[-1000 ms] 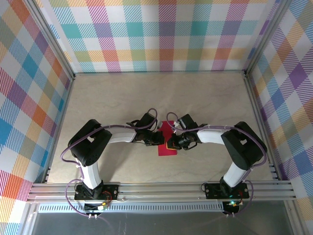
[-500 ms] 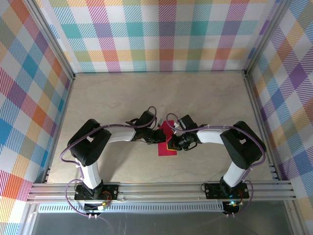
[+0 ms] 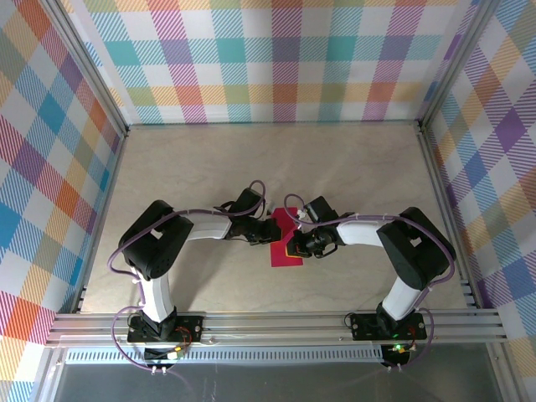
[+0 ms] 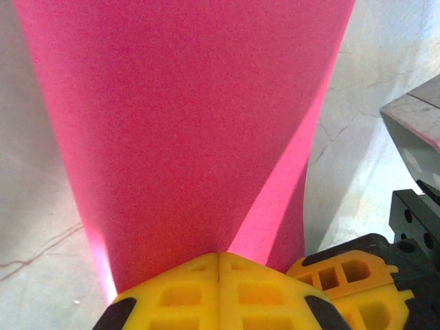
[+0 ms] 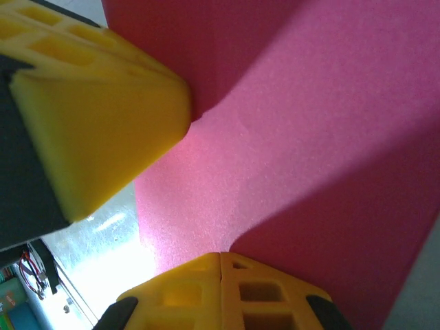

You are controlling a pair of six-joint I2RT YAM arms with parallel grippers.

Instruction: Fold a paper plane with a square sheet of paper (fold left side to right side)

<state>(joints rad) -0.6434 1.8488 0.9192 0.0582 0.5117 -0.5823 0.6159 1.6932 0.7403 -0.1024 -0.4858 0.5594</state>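
Noting both grippers pressing on the pink paper (image 3: 286, 255) near table (image 3: 193, 167) ctr. We see left gripper (image 4: 218, 256) pressing from its 9 o'clock side and right gripper (image 5: 220, 256) from its 3 o'clock side. Paper's lower part lies toward 6 o'clock of both.

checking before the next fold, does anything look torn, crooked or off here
Nothing looks torn or spilled. The pink paper lies about flat where the left gripper and right gripper both press on it, plausibly just mid-fold.
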